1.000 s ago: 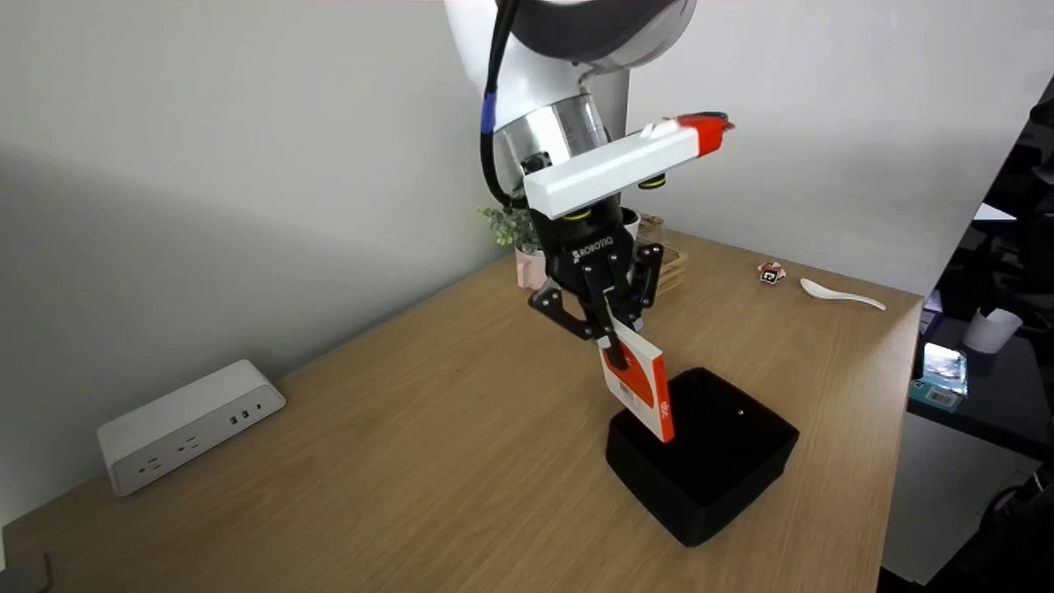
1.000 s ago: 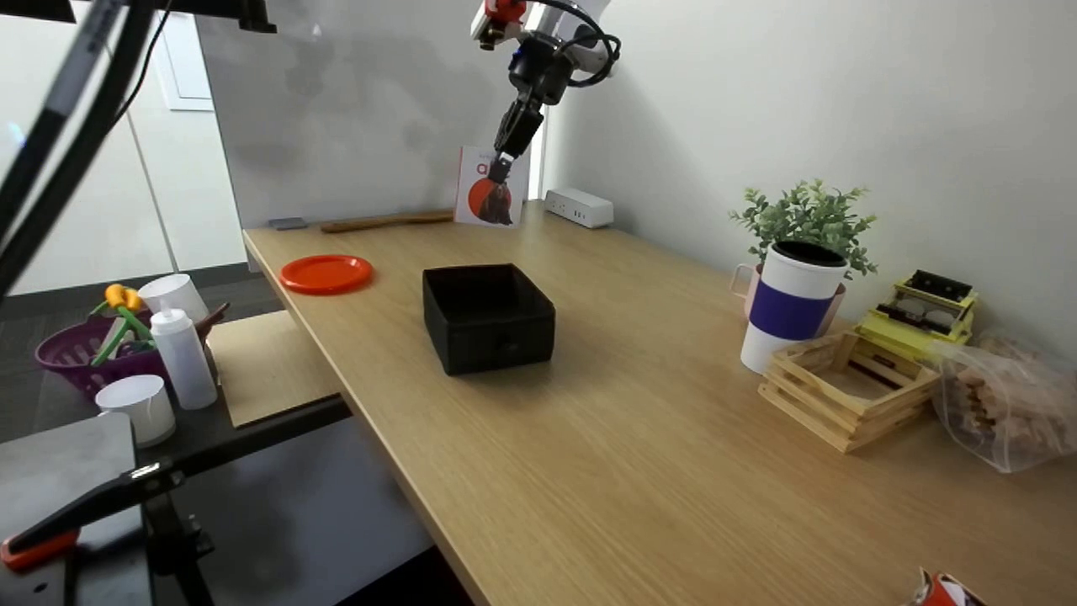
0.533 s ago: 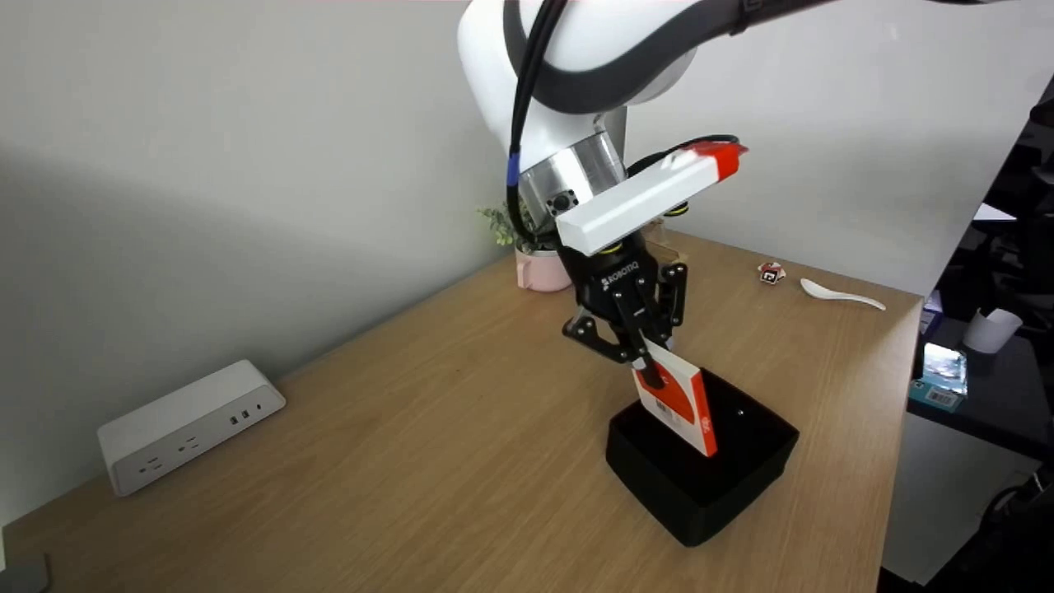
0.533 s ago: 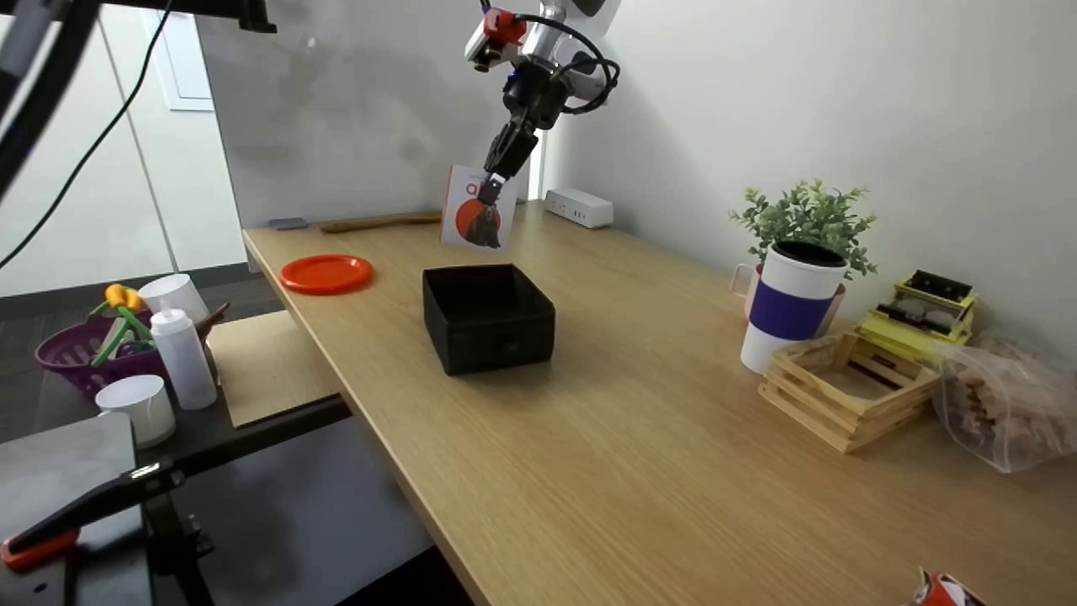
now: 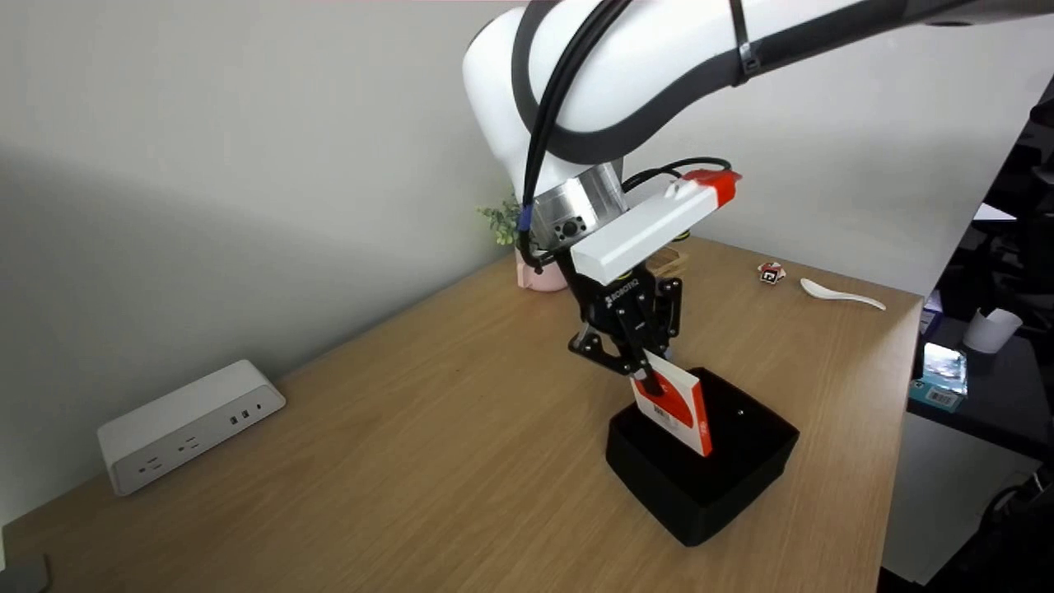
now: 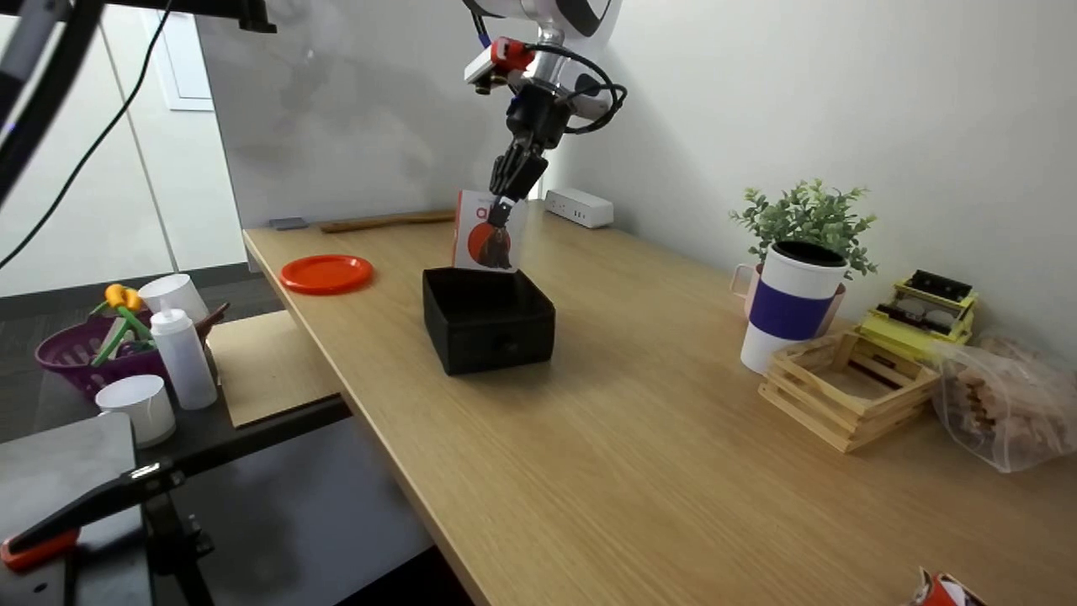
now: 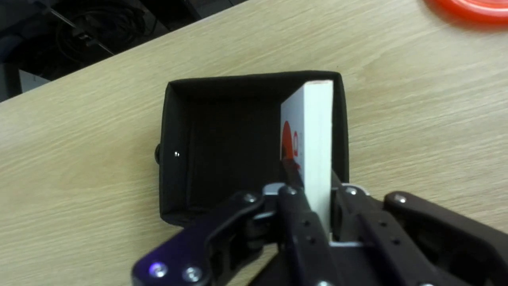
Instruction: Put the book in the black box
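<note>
gripper (image 7: 313, 174) pinched tight on the book (image 5: 675, 409) near its top, gap no wider than the book. book held on edge, tilted, over the black box (image 6: 480, 343) — looks nearer one wall than the middle. lowered here, the bottom edge could snag that wall and twist in the grip; let go too high, it may tip over the rim or wedge leaning. can't tell if the bottom edge is above the rim or below it. box floor too dark to read. red plate (image 7: 480, 8) cropped in wrist view, arm (image 5: 622, 78) cut off in both exterior views.
</note>
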`<move>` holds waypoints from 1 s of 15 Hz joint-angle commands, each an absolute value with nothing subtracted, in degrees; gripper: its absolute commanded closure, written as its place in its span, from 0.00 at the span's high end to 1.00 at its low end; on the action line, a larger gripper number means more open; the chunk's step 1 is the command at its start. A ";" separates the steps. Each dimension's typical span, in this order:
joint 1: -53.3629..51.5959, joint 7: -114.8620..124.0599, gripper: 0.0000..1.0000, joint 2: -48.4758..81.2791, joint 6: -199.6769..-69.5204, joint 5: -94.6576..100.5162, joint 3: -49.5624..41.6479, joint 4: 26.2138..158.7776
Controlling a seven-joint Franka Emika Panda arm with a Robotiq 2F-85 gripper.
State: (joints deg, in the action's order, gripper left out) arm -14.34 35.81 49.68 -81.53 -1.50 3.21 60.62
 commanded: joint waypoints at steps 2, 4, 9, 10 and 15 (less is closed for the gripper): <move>-14.10 32.89 0.04 47.75 -87.13 -0.80 3.41 64.63; -14.05 32.56 0.04 48.02 -87.91 -0.95 3.43 64.74; -14.76 31.46 0.04 48.66 -88.05 -1.80 2.63 64.31; -14.81 31.24 0.04 48.81 -88.02 -1.78 2.65 64.17; -14.97 28.83 0.04 50.00 -89.73 -1.70 2.77 63.12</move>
